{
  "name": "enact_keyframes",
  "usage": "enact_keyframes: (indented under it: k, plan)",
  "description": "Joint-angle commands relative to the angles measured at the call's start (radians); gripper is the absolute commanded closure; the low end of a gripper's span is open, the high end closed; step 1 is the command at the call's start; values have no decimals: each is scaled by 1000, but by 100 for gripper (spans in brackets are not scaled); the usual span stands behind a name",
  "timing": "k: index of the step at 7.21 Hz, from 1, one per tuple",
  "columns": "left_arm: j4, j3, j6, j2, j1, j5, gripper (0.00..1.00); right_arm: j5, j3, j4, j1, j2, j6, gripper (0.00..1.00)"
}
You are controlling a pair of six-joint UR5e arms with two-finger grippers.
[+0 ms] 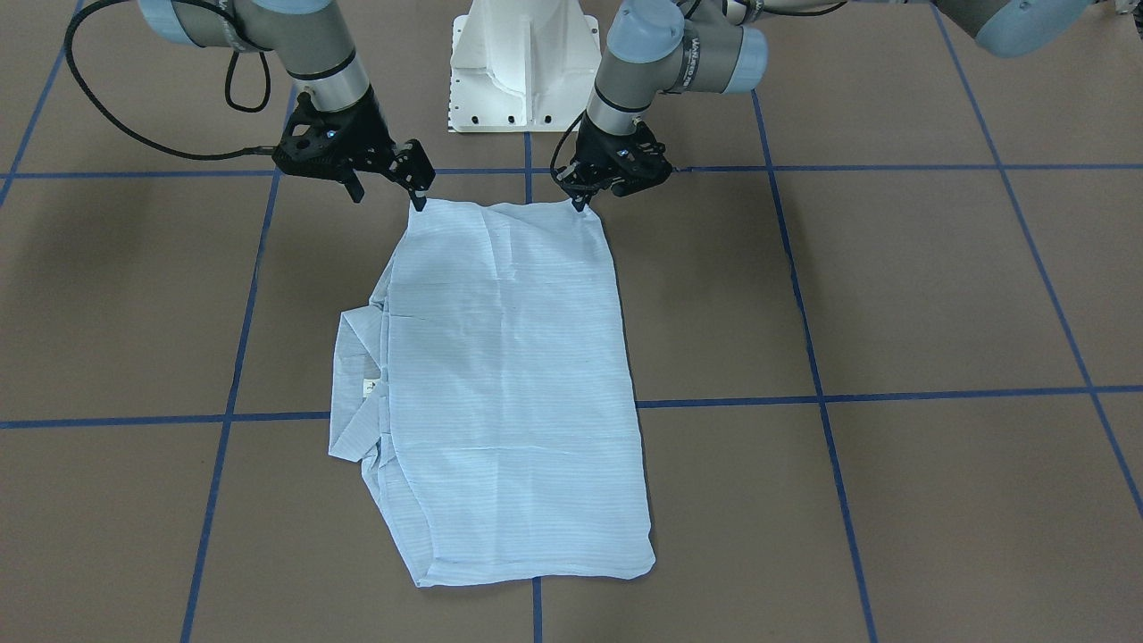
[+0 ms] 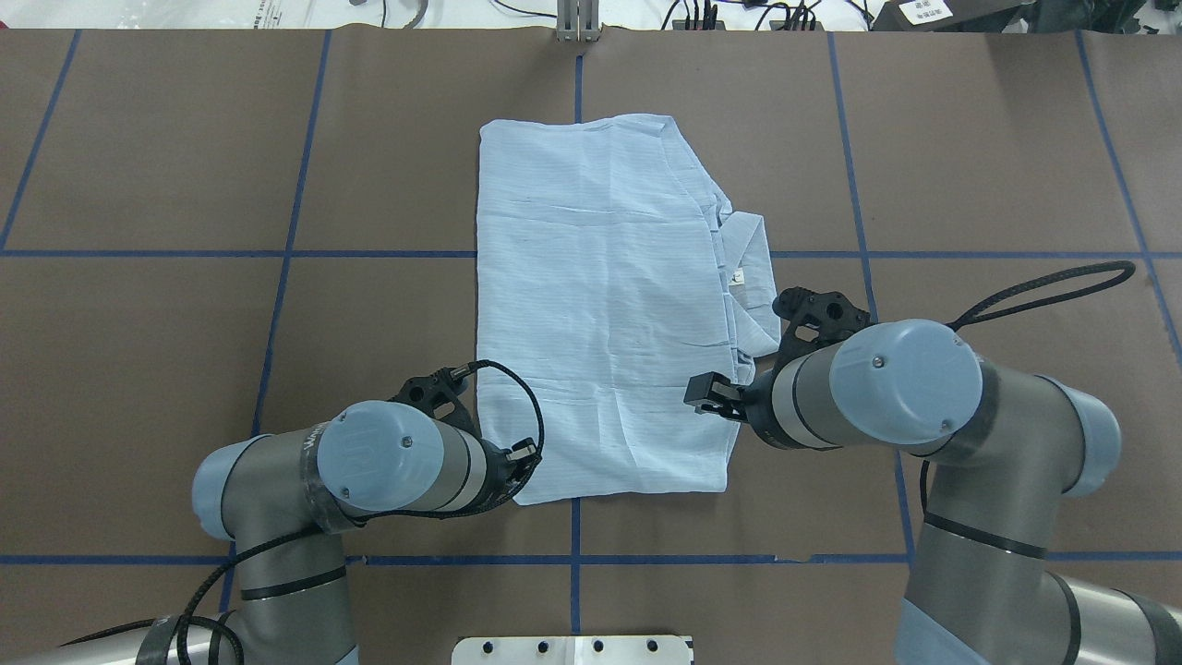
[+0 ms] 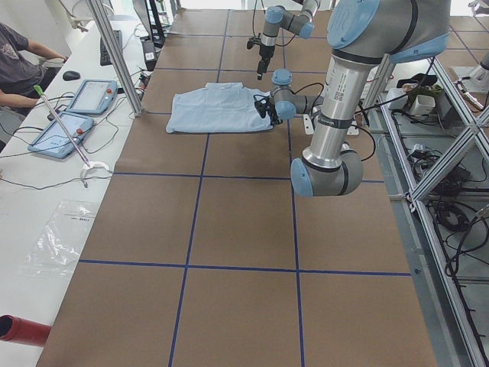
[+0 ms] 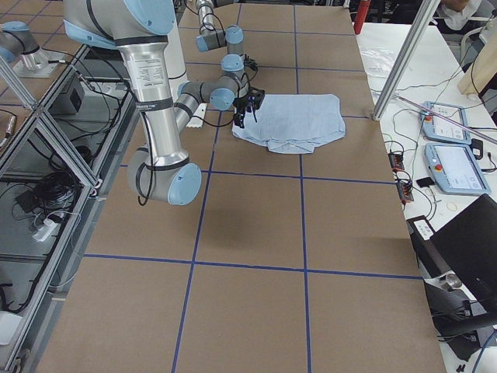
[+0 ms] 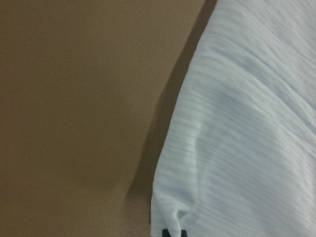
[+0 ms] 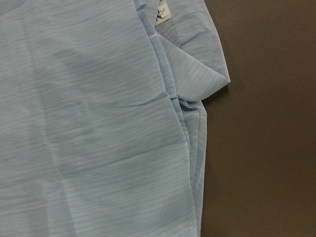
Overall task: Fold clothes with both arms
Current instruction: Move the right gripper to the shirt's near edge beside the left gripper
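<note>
Light-blue shirt: folded oblong at table centre, collar at 3 o'clock in the overhead view.
Left gripper: jaws pinched on the 7 o'clock hem corner.
Right gripper: jaws spread at the 5 o'clock corner, holding nothing.
Risk: a one-sided lift would likely skew the fold, and the thin layers may slip.

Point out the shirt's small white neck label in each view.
Front-facing: neck label on the collar, at the shirt's left edge.
Overhead: neck label at the shirt's right edge.
Exterior left: too small to tell.
Exterior right: too small to tell.
Left wrist: not in it.
Right wrist: neck label at the top edge.
Shared landmark: the collar.
</note>
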Motion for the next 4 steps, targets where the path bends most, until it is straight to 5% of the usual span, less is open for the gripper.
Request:
enact_keyframes:
  k: [1, 4]
  plan:
    - [-2, 0, 0, 1, -1, -2, 100, -14, -48, -6, -23, 19, 86, 0]
    - [-2, 1, 0, 1, -1, -2, 100, -16, -125, -136, -39, 115, 139, 0]
